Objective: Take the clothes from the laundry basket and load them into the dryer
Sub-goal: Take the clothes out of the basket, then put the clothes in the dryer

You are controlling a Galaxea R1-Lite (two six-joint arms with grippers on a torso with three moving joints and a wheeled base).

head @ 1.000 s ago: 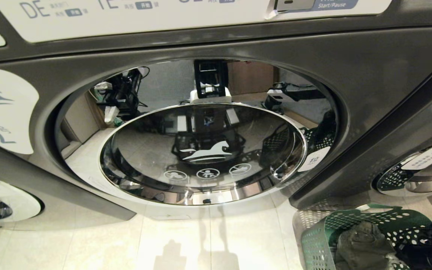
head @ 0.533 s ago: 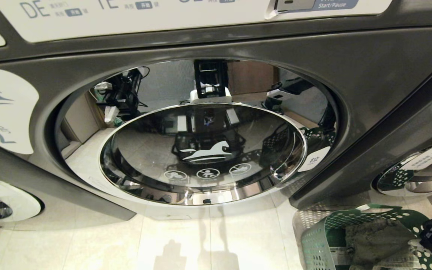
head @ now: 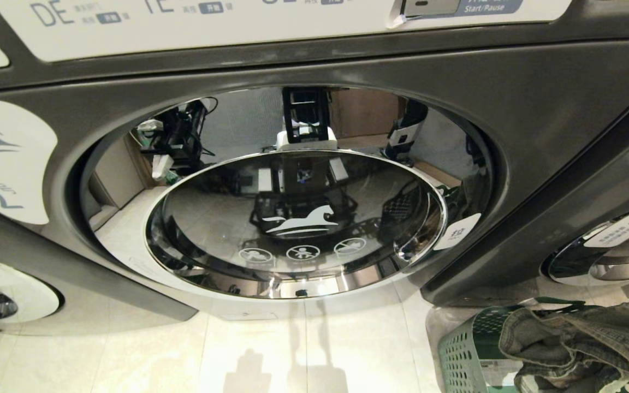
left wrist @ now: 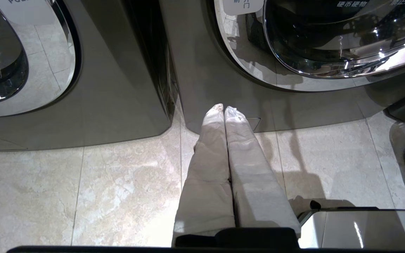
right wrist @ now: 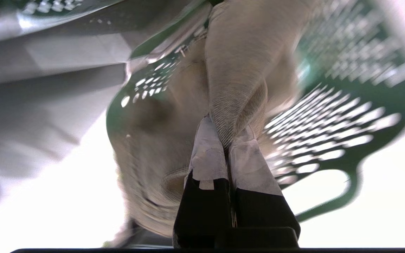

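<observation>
We are clamping our right gripper (right wrist: 227,138) on the olive garment (head: 576,341), hanging over the green basket (head: 464,355) at lower right; the dryer door (head: 292,218) is standing closed mid-frame, our left gripper (left wrist: 224,110) pinching nothing.

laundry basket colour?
Green, perforated with small holes: the laundry basket shows best in the head view, lower right.

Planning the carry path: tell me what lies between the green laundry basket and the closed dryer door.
Only bare tiled floor lies between the green laundry basket and the dryer door, as the head view shows. A khaki garment hangs over the basket, clamped in the right end effector.
</observation>
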